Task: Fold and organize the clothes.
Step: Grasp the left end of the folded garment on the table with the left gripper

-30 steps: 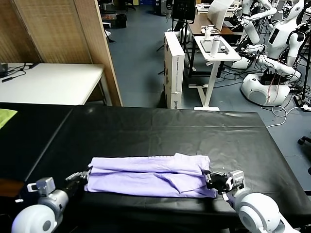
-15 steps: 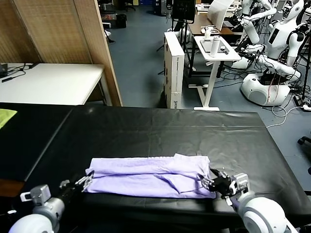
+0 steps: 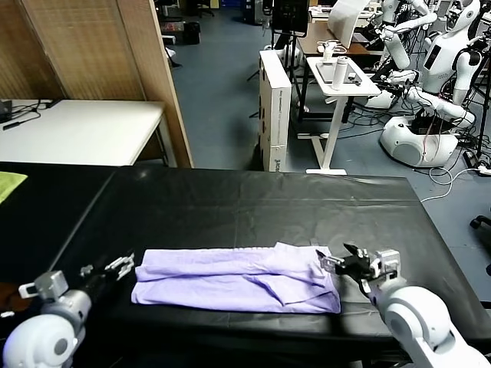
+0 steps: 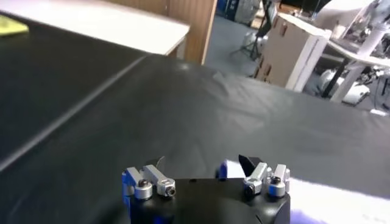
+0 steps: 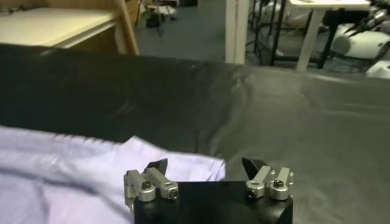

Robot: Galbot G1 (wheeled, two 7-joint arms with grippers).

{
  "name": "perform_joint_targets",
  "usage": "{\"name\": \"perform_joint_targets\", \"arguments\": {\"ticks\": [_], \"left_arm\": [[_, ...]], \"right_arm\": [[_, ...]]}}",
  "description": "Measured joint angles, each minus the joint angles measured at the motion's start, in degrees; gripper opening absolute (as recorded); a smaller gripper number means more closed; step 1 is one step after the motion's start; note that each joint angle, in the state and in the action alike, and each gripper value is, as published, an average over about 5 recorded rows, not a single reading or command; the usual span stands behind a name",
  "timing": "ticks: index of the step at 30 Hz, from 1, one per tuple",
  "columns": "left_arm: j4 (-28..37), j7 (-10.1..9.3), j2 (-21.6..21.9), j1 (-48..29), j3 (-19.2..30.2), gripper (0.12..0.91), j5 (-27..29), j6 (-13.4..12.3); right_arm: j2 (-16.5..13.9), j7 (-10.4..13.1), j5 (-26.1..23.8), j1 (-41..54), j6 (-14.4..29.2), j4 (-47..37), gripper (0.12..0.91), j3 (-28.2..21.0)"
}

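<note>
The clothes are one pale lavender T-shirt (image 3: 238,277), folded into a long flat band near the front edge of the black table (image 3: 253,199). My left gripper (image 3: 116,268) stands open just off the band's left end, with nothing between its fingers; in the left wrist view this gripper (image 4: 201,163) has the shirt (image 4: 332,201) beside it. My right gripper (image 3: 343,264) is open at the band's right end, over its corner and holding nothing. The right wrist view shows that gripper (image 5: 206,165) above the edge of the shirt (image 5: 73,176).
A yellow-green cloth (image 3: 9,182) lies at the table's far left. Behind are a white table (image 3: 77,130), a wooden screen (image 3: 100,46), a tall white box (image 3: 275,107) and other robots (image 3: 430,84). Bare black tabletop stretches beyond the shirt.
Both grippers have opened and let go of the shirt's ends. The left one drew back to the left; the right one shifted slightly away from the front edge. The shirt lies flat.
</note>
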Motion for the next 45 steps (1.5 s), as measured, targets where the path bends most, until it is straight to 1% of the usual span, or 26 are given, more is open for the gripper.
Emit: {"name": "perform_joint_targets", "arguments": {"ticks": [3, 5, 11, 17, 20, 21, 23, 28, 29, 31, 32, 34, 37, 39, 40, 45], "left_arm": [[1.7, 0.55, -0.6, -1.8, 1.9, 0.907, 0.4, 0.1], [2.6, 0.84, -0.9, -2.3, 2.9, 0.907, 0.7, 0.2], [4.3, 1.65, -1.2, -2.8, 4.4, 0.907, 1.2, 0.2], [5.4, 1.97, -1.3, -3.4, 5.1, 0.907, 1.4, 0.1], [5.9, 2.0, -1.4, -3.7, 5.3, 0.881, 1.5, 0.0], [6.0, 2.0, -1.5, -3.7, 5.4, 0.857, 1.4, 0.0], [6.1, 2.0, -1.6, -3.6, 5.8, 0.776, 1.4, 0.0], [6.4, 2.0, -2.3, -3.5, 6.5, 0.518, 1.6, 0.0], [6.5, 2.0, -2.4, -3.5, 6.6, 0.479, 1.7, 0.0], [6.5, 2.0, -2.5, -3.5, 6.7, 0.382, 1.8, 0.0], [6.6, 2.0, -2.5, -3.6, 6.7, 0.343, 1.8, 0.0], [6.6, 2.03, -2.5, -3.7, 6.8, 0.264, 1.8, 0.0], [6.7, 2.09, -2.5, -3.9, 6.8, 0.197, 1.8, -0.1], [6.7, 2.11, -2.5, -4.0, 6.8, 0.168, 1.9, -0.2], [6.7, 2.12, -2.5, -4.1, 6.8, 0.157, 1.9, -0.2], [7.1, 2.22, -2.5, -4.8, 7.3, 0.152, 2.0, -0.4]], "right_arm": [[0.7, 0.0, -0.2, 0.7, 0.0, -1.6, 0.901, -0.4], [1.1, -0.1, -0.3, 0.9, 0.0, -2.4, 0.88, -0.5], [2.4, -0.3, -1.3, 1.1, 0.0, -4.3, 0.761, -1.1], [3.6, -0.3, -1.8, 1.4, 0.0, -5.4, 0.733, -1.7], [3.8, -0.3, -1.8, 1.4, 0.0, -5.7, 0.718, -1.7], [3.8, -0.4, -1.9, 1.4, 0.0, -5.8, 0.711, -1.7], [3.9, -0.4, -1.9, 1.4, 0.1, -5.9, 0.695, -1.7], [4.2, -0.6, -2.1, 1.3, 0.1, -6.1, 0.651, -1.7], [4.2, -0.7, -2.1, 1.3, 0.1, -6.1, 0.638, -1.7], [4.3, -0.9, -2.3, 1.2, 0.1, -6.1, 0.587, -1.7], [4.3, -1.0, -2.4, 1.2, 0.1, -6.2, 0.547, -1.7], [4.5, -1.3, -2.5, 1.1, 0.1, -6.2, 0.444, -1.8], [4.8, -1.5, -2.7, 1.0, 0.1, -6.2, 0.258, -1.8], [5.0, -1.5, -2.9, 0.9, 0.1, -6.1, 0.18, -1.7], [5.1, -1.5, -3.1, 0.8, 0.1, -6.0, 0.162, -1.6], [6.1, -1.2, -3.8, 0.6, 0.1, -6.0, 0.16, -1.0]]}}
